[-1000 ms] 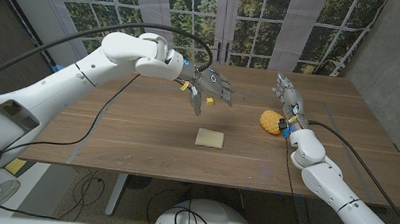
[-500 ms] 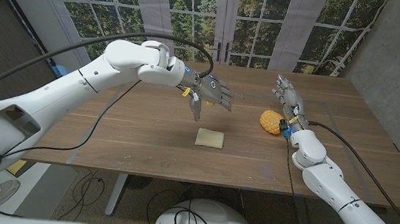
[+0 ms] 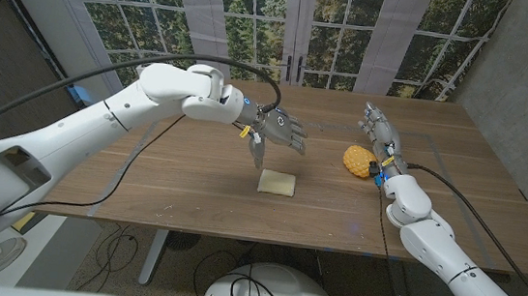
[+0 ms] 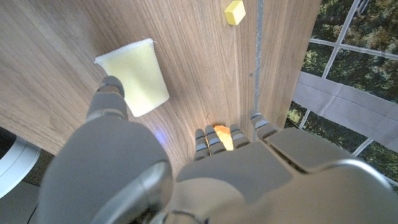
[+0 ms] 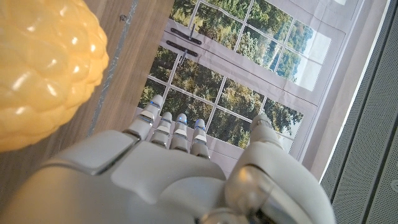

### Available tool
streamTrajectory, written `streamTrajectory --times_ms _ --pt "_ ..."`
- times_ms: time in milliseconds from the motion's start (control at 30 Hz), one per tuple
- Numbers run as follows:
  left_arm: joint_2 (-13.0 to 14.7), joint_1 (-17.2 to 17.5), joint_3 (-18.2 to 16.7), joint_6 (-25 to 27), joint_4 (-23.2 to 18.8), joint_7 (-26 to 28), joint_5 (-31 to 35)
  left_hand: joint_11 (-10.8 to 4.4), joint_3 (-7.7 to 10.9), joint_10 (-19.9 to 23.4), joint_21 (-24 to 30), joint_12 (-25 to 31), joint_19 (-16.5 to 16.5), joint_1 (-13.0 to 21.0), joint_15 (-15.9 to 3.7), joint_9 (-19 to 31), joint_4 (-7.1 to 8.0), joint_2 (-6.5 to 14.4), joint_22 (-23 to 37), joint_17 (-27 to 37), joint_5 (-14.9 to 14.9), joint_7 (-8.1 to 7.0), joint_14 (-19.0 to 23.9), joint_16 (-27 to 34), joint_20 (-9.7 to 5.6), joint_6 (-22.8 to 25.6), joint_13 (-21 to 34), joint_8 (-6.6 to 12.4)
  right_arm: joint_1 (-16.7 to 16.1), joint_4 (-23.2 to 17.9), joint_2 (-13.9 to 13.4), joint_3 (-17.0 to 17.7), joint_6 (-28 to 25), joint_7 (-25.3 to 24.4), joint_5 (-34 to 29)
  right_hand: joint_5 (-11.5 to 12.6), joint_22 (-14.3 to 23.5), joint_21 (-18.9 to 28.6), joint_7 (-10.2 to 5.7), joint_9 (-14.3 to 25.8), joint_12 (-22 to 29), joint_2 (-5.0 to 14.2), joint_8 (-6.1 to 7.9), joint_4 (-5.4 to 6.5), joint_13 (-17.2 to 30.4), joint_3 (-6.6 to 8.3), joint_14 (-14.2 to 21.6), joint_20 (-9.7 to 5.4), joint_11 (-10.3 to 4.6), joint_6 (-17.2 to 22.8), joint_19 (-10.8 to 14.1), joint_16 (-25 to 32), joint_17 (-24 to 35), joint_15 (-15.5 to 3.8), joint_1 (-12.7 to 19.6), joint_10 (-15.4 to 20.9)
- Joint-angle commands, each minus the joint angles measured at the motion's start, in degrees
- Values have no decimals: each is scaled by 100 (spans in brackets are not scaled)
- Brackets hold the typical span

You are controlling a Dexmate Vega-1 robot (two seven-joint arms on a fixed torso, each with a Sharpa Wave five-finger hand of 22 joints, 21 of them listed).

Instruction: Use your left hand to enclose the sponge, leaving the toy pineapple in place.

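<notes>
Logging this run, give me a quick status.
Left hand open above sponge, not touching. Right hand open beside toy pineapple. Nothing in the way.

A matt, grained wooden table [image 3: 192,185] is seen; the sponge [image 3: 277,182] looks soft and porous, the toy pineapple [image 3: 357,161] glossy, bumpy plastic.

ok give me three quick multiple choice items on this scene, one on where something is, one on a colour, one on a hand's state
1. Where is the toy pineapple?
A. beside the right hand
B. on top of the sponge
C. in the left hand

2. What colour is the sponge?
A. dark blue
B. pale yellow
C. red

3. What is the left hand doing?
A. gripping the sponge
B. pressing on the pineapple
C. hovering open above the table, near the sponge

Answers: 1 A, the pineapple sits next to the right hand. 2 B, both head and left wrist views show it pale yellow. 3 C, its fingers are spread and hold nothing.
</notes>
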Motion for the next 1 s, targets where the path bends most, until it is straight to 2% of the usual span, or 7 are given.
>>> streamTrajectory --times_ms 33,200,333,400,500,633,1000 --pt "57 155 49 -62 3 70 107 -5 -58 -170 -10 -53 -61 -13 14 14 8 22 19 8 52 -3 -106 -13 19 -154 15 -67 -87 -58 -37 -5 -11 22 41 28 20 7 12 17 -23 -6 3 -15 31 -26 23 1 -9 51 62 1 11 28 -39 58" --pt "47 184 68 -90 101 61 -7 -11 -84 -190 -11 -56 -86 -5 11 11 14 33 20 7 69 -7 -125 -7 14 -182 16 -86 -131 -123 -60 -1 -74 -9 52 28 20 7 11 17 -25 -2 3 -15 31 -25 23 1 -12 53 63 1 11 31 -38 55" --pt "97 234 86 -126 39 297 349 -20 -96 -188 -11 -53 -100 5 19 9 16 44 20 7 79 -11 -138 -4 14 -182 16 -91 -143 -163 -76 -13 -126 -12 57 28 20 6 13 17 -24 -1 2 -16 31 -26 22 5 -1 51 61 -1 11 30 -37 59" --pt "186 334 52 -99 -54 728 767 3 -107 -208 -9 -59 -107 10 42 8 18 50 21 6 88 2 -144 -1 38 -205 16 -104 -156 -185 -83 -14 -139 -19 56 28 20 5 14 17 -24 0 1 -17 31 -26 18 3 -2 50 61 -3 10 28 -36 59" --pt "111 277 73 -65 98 336 321 12 -118 -192 -7 -51 -112 12 54 7 21 53 22 6 96 -2 -149 1 58 -215 17 -112 -185 -226 -95 -9 -146 -41 44 28 20 6 12 17 -28 1 0 -16 31 -27 17 2 -8 48 63 -4 11 30 -37 51" --pt "130 325 85 49 15 195 398 18 -141 -177 0 -42 -111 12 46 6 26 52 24 6 110 -9 -145 11 63 -200 18 -112 -218 -271 -108 -7 -151 -54 35 28 20 6 11 17 -28 2 0 -16 31 -28 18 1 -2 48 63 -4 11 30 -38 51" --pt "139 386 102 139 134 283 413 -2 -197 -75 17 5 -104 33 15 2 36 69 24 5 150 24 -137 26 53 -51 20 -69 -275 -316 -113 -3 -138 -82 8 28 20 4 11 17 -28 -3 -1 -17 31 -35 16 1 -9 48 61 -6 10 34 -42 54"
